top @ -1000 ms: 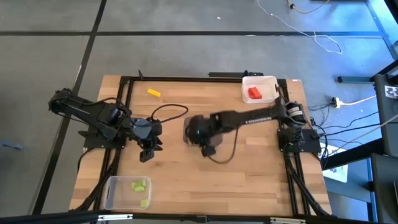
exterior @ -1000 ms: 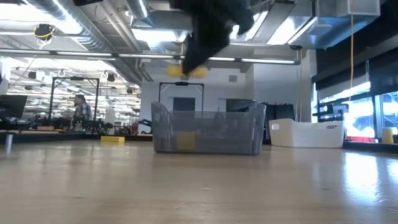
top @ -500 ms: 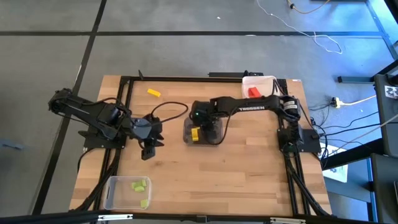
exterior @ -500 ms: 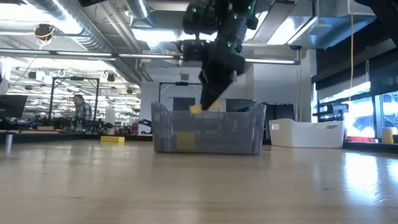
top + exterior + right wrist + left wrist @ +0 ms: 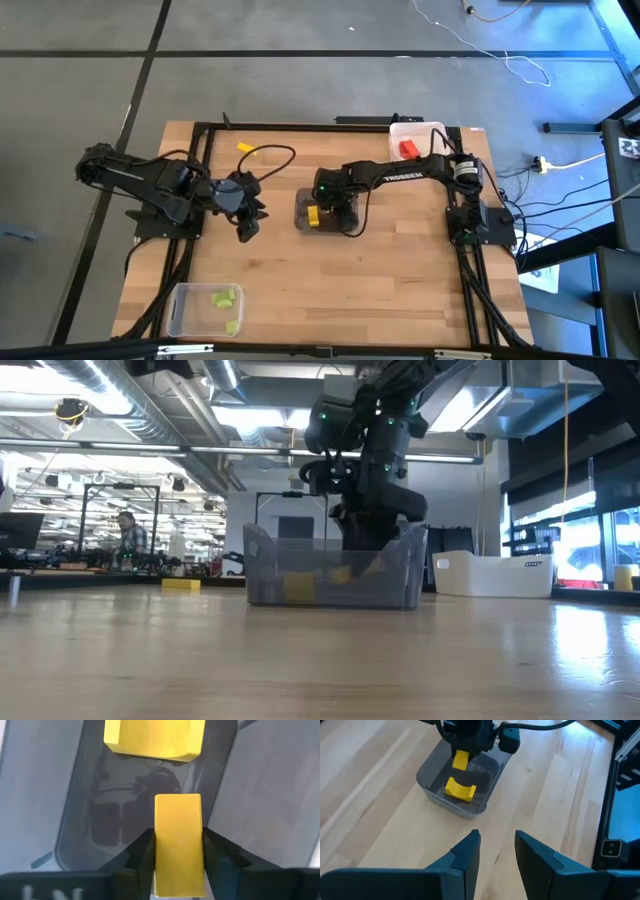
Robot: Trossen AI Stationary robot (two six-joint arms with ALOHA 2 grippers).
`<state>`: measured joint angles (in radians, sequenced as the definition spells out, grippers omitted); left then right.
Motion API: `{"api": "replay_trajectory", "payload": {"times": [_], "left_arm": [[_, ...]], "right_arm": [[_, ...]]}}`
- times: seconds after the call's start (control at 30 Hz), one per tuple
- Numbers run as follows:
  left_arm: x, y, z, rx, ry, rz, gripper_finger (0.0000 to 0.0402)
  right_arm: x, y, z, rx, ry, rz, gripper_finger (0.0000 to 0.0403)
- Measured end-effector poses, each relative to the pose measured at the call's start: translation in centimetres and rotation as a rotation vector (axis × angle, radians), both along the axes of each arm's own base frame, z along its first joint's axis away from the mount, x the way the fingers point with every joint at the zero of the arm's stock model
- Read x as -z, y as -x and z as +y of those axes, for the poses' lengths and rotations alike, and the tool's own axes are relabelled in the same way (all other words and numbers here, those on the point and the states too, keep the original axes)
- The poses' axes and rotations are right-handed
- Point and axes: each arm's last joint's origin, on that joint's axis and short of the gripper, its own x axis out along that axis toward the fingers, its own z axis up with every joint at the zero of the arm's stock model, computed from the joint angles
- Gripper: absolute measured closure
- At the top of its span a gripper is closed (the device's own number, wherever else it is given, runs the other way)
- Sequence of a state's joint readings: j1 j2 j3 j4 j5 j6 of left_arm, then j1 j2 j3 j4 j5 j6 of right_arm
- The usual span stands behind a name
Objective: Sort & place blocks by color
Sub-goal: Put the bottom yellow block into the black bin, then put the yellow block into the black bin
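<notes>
My right gripper (image 5: 330,205) reaches down into the grey clear bin (image 5: 303,203) at the table's middle, shut on a yellow block (image 5: 179,835). This block also shows in the left wrist view (image 5: 461,759) and in the low view (image 5: 343,573). A second yellow block (image 5: 460,789) lies on the bin's floor. A third yellow block (image 5: 247,149) lies on the table at the far left. My left gripper (image 5: 497,847) is open and empty over the table, left of the bin, as the high view (image 5: 247,230) shows. My right gripper pinches the yellow block's two long sides (image 5: 160,845) between its two fingers. The fingers point down from above and lie along the block. The block is inside the bin's walls; I cannot tell whether it touches the floor.
A white bin (image 5: 437,131) at the far right corner holds a red block (image 5: 408,149). A clear bin (image 5: 180,310) at the near left holds light green blocks (image 5: 225,297). Bare wood lies between the bins.
My right gripper has come down with the yellow block from well above the grey bin to inside its walls, still shut on the block. My left gripper has moved a little toward the far edge and the bin, and its cable has swung toward the far side.
</notes>
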<state>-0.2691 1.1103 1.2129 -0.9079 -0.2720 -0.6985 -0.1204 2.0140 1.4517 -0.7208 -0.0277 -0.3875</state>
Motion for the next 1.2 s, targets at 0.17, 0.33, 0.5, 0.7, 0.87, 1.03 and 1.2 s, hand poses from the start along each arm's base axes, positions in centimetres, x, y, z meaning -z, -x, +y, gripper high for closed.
{"api": "replay_trajectory", "payload": {"times": [0.17,0.33,0.5,0.7,0.87,1.03,1.2], "left_arm": [[0.0,-0.1,0.3,-0.017,0.002,0.0,0.0287],[0.0,-0.2,0.9,-0.08,0.038,-0.005,0.0287],[0.0,-0.3,2.0,-0.188,0.015,-0.021,0.0287],[0.0,-0.4,4.6,-0.372,-0.001,-0.022,0.0287],[0.1,-0.2,7.1,-0.556,0.052,-0.037,0.0287],[0.5,0.6,9.3,-0.556,-0.042,0.064,0.0287],[0.8,1.8,12.2,-0.532,-0.01,0.148,0.0287]], "right_arm": [[0.3,0.1,-0.2,-0.006,0.003,0.004,0.0191],[0.3,0.2,-0.5,0.002,0.003,0.005,0.0166],[-0.4,0.4,-0.6,0.006,-0.003,0.048,0.0163],[-4.3,-0.2,-0.6,-0.054,-0.031,-0.026,0.0162],[-9.1,0.4,-0.5,-0.11,-0.037,-0.171,0.0162],[-13.7,2.2,-0.8,-0.151,0.012,-0.303,0.0161],[-16.7,4.1,-1.6,-0.113,0.035,-0.394,0.0161]]}}
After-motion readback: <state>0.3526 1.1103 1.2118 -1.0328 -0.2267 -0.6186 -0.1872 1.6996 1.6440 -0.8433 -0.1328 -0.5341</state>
